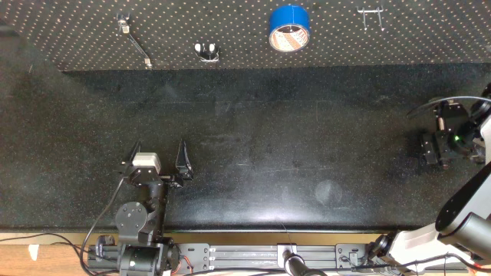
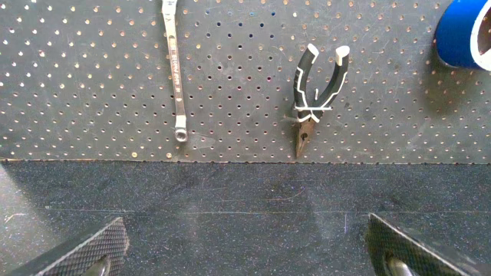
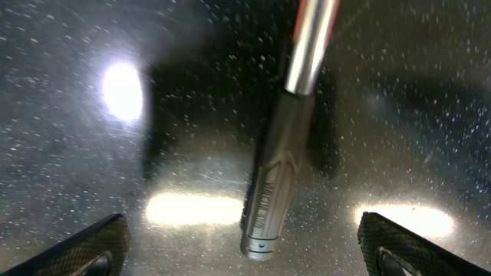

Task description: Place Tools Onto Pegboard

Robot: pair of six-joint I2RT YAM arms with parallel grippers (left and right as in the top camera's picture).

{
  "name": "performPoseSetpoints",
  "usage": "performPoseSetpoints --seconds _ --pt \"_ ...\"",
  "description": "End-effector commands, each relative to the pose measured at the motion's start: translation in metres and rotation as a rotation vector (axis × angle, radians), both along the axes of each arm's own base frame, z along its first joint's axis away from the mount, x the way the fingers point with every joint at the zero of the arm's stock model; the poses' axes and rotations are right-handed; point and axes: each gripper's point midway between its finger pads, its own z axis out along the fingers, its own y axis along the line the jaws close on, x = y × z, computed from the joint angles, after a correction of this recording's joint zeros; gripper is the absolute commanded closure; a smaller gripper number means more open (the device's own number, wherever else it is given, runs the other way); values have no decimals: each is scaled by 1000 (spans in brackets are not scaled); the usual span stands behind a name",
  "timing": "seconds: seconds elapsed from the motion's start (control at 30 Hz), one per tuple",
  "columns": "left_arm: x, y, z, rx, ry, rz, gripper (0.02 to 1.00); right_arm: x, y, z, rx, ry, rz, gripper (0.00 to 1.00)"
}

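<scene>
The grey-handled tool [image 3: 278, 172] lies on the tabletop [image 3: 69, 169], centre frame in the right wrist view, between the fingers of the released right claw [image 3: 245, 257]; lower squarely, clench mid-grip, then aim for the bare hook [image 1: 370, 16] upper right on the pegboard [image 1: 230, 27]; the left claw [image 2: 245, 253] is also released

A grey-handled tool [image 3: 276, 176] lies on the black worktop [image 1: 268, 130].
</scene>
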Motion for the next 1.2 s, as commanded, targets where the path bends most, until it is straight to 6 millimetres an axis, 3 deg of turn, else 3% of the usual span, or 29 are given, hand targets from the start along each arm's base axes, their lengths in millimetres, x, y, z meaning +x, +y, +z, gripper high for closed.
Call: performPoseSetpoints --seconds 0.03,0.53,0.73,0.87,0.93,1.2 --pt "0 2 0 10 -2 11 23 -5 -3 -6 13 12 2 27" --pt "0 2 0 10 -2 11 25 -5 -3 -13 26 26 2 38" --pt "0 2 0 10 -2 11 23 -5 -2 -15 30 32 2 266" --pt "0 2 0 10 -2 11 23 -5 -2 -15 30 32 2 297" --pt "0 2 0 10 -2 11 23 -5 -2 -15 30 32 2 386" --pt "0 2 0 10 -2 11 23 -5 -2 -15 30 32 2 492"
